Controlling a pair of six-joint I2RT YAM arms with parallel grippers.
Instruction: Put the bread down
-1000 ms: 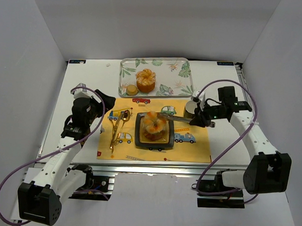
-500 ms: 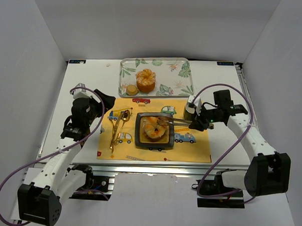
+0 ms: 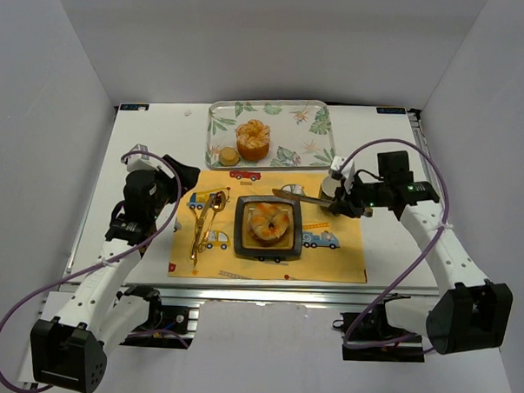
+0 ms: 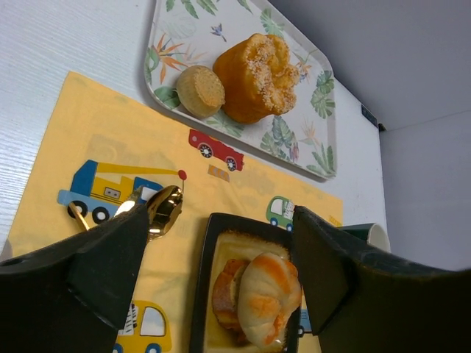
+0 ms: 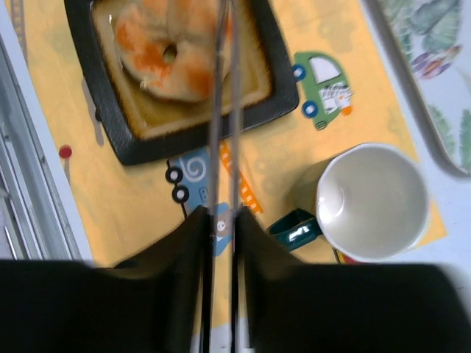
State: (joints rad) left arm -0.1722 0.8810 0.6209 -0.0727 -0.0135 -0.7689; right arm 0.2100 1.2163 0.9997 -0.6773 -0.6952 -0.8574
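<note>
Top external: bread (image 3: 269,220) sits on the black plate (image 3: 240,237) mid-frame, on the yellow mat (image 3: 333,262) — placement looks done. Right claw (image 3: 342,203) grips the tongs (image 3: 312,200), tips apparently clear of the bread; left claw (image 3: 183,177) gapes, empty. Remaining — likely parking the tongs.

Metal tongs (image 5: 232,147) above bread (image 5: 158,51) on dark plate (image 5: 118,143), mug (image 5: 383,191) beside.

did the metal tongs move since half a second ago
Yes. The thin metal tongs, gripped by the right gripper, drew back off the black square plate toward the green-and-white mug.
</note>
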